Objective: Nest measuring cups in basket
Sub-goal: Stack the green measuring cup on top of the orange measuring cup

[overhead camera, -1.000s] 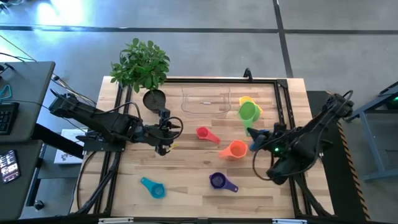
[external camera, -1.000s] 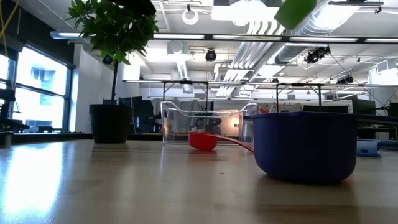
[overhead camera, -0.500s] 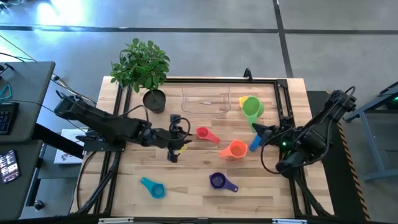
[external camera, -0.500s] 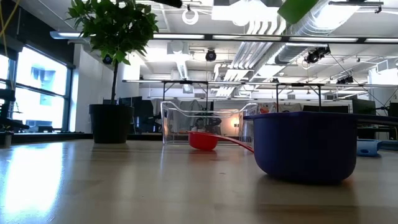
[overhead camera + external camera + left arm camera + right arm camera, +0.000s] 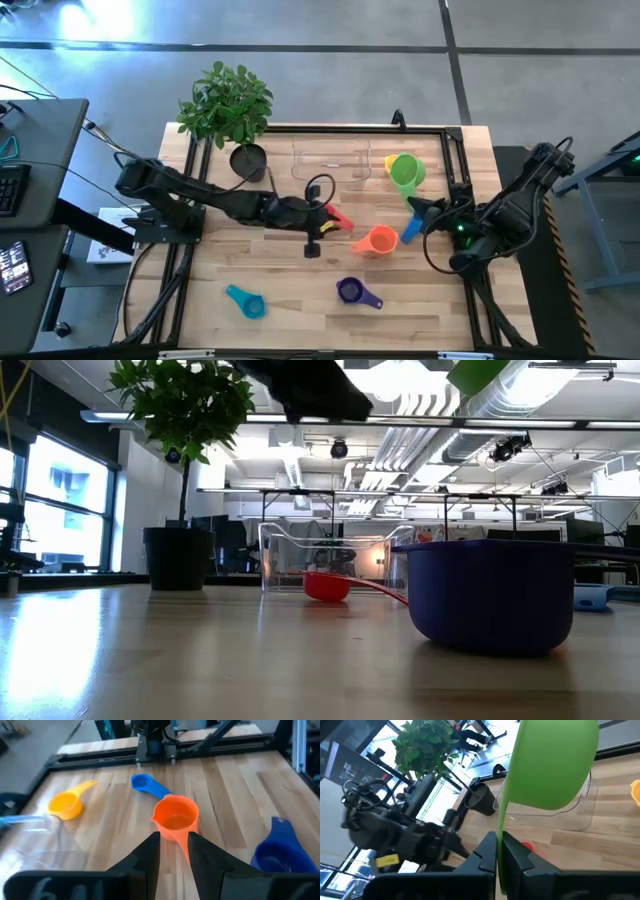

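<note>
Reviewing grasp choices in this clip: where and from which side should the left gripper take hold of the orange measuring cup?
Best by its rim wall, from above. The orange cup stands upright and open-topped, apart from the blue cup, so one finger can go inside and one outside. The left gripper hovers over the red cup, aimed at the orange one, fingers slightly parted. Its handle is easy to make out.

Two dark, cable-draped arms (image 5: 190,195)

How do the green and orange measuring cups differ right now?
The green cup is held by its handle in the right gripper, raised near the basket; the orange cup lies free on the table. Green sits tipped in the right wrist view; orange rests upright, mouth up. Both are empty plastic scoops outside the basket.
</note>
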